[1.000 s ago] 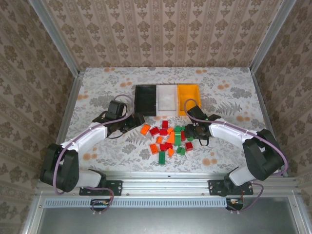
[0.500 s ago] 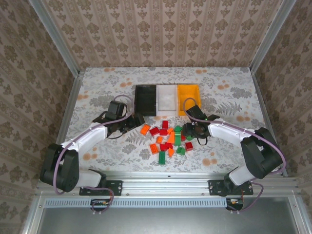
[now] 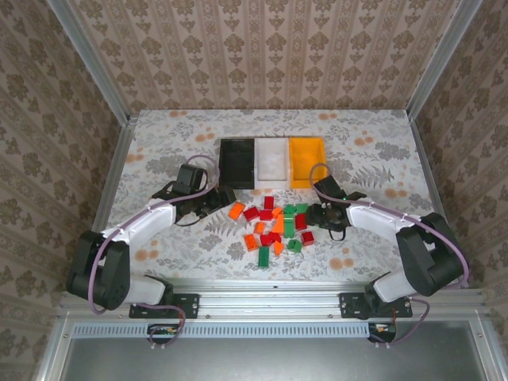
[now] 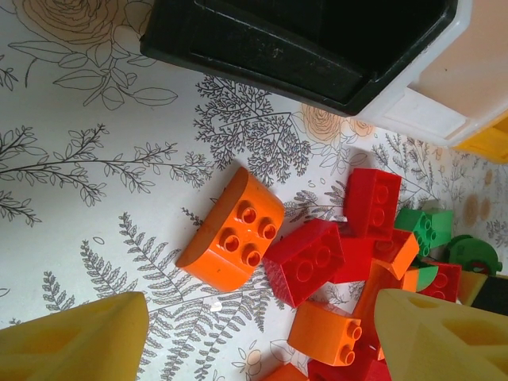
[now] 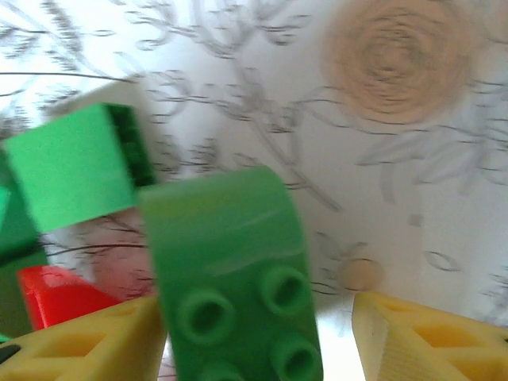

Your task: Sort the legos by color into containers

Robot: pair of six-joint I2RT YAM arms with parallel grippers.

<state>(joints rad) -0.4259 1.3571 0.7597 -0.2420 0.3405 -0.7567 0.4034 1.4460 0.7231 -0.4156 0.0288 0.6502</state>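
Ideally, the right gripper [image 5: 254, 317], fingers apart with the green brick [image 5: 230, 262] between them at lower centre, centres itself before closing; the left gripper [image 4: 262, 317] also stands open-fingered.

— Where are you watching from overhead?
— You're looking down from above and behind the arm bases [image 3: 171, 302] at the near edge, taking in the whole worktop [image 3: 159, 143] to its far edge.
— And the wrists?
— Your left one is looking down from close, catching the black bin [image 4: 262, 59] by the lego pile [image 4: 305, 262]. Your right one is sitting almost against a green lego [image 5: 230, 262]. All three are sharing that pile.
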